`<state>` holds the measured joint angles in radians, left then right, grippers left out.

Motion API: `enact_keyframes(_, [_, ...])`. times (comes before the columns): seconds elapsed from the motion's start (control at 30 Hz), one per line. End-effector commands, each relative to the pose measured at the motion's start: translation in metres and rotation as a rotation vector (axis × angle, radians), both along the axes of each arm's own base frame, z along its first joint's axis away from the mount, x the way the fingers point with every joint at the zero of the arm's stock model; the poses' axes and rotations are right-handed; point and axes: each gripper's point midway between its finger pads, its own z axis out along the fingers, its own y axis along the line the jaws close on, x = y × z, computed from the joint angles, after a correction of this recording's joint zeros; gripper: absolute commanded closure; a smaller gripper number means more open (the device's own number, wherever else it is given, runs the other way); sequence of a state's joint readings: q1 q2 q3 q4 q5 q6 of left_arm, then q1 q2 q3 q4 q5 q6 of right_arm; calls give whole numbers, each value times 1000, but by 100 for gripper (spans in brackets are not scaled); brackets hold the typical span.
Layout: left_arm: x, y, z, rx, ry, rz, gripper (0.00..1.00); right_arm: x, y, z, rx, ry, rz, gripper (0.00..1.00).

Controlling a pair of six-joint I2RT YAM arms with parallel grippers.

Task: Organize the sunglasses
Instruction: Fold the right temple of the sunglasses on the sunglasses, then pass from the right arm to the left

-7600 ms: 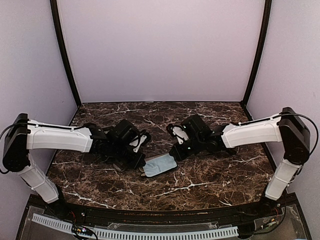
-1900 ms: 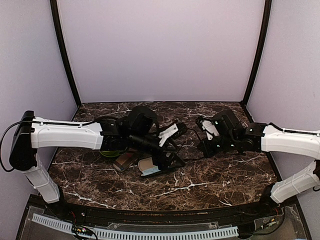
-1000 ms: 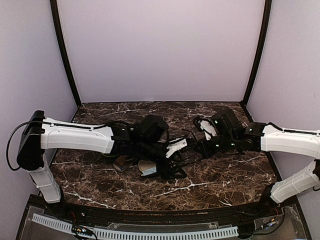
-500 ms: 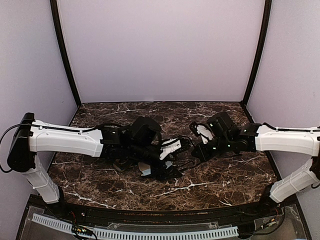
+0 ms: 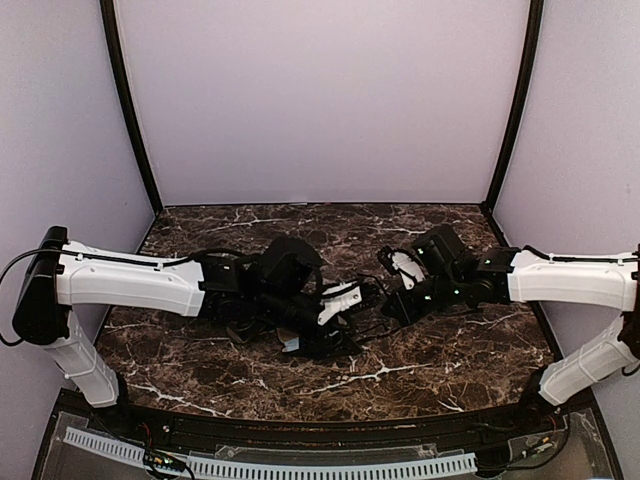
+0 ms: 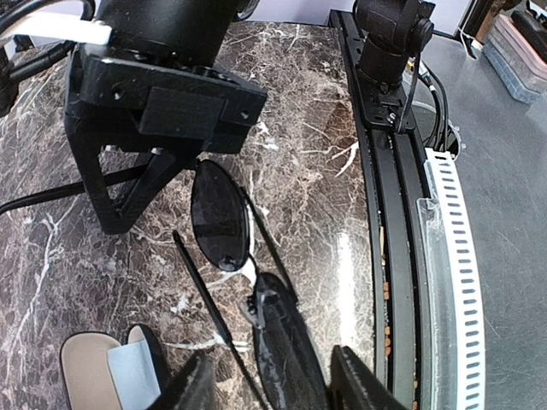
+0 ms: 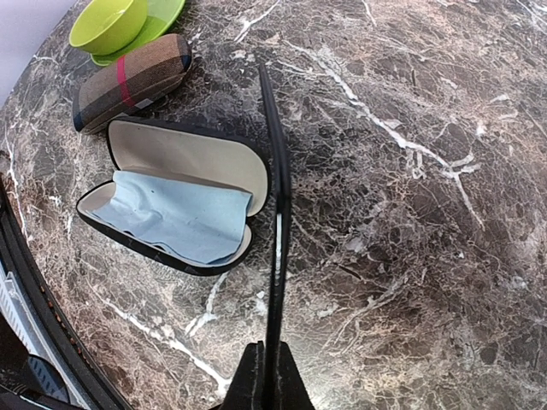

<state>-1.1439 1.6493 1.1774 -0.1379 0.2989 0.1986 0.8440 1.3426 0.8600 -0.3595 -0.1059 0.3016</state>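
Lilac walls (image 5: 320, 100) close in a dark marble counter (image 7: 410, 256), and near its middle the two arms meet nose to nose. Over the last second the right arm has edged in toward the left one. The left gripper (image 6: 273, 386) has drawn its fingers in from wide to roughly halfway, and they now stand either side of the near lens of the sunglasses (image 6: 218, 213). Whether they already press on it I cannot tell. The right gripper (image 7: 267, 369) is pressed together on a thin dark strip of the frame, seen edge on from its own camera. I read this as a two-handed hold being set up, so the pair can be turned or folded for the open case (image 7: 197, 158) lying just beside, with a light blue cloth (image 7: 171, 218) inside.

The sunglasses appear to hang above the counter between the two grippers. From the left wrist, the long axis runs lens to lens, from the right gripper back toward the left fingers. The slim temple arms lie nearly along that same line, though I cannot tell whether they are fully folded. From the right wrist, the strip points straight away from the gripper, past the right end of the open case. A closed striped case (image 7: 128, 81) and a green bowl (image 7: 107, 24) sit further off.
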Motion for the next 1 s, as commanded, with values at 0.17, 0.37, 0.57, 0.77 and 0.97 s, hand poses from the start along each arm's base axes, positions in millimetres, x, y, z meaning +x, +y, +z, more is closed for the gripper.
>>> enact_keyframes(0.17, [-2, -2, 9, -13, -10, -5, 66, -1, 11, 9, 42, -2, 22, 100])
enact_keyframes(0.37, [2, 1, 10, -10, -27, 20, 63, -1, 10, 8, 36, -1, 18, 100])
enact_keyframes(0.57, [12, 5, 14, -24, -35, 101, 31, 5, 8, 12, 30, -24, -9, 100])
enact_keyframes(0.77, [12, 11, 22, -61, 101, 210, 6, 15, 4, 20, 32, -109, -32, 100])
enact_keyframes(0.97, [11, 23, 25, -161, 400, 308, 1, 18, 9, 24, 55, -160, -51, 100])
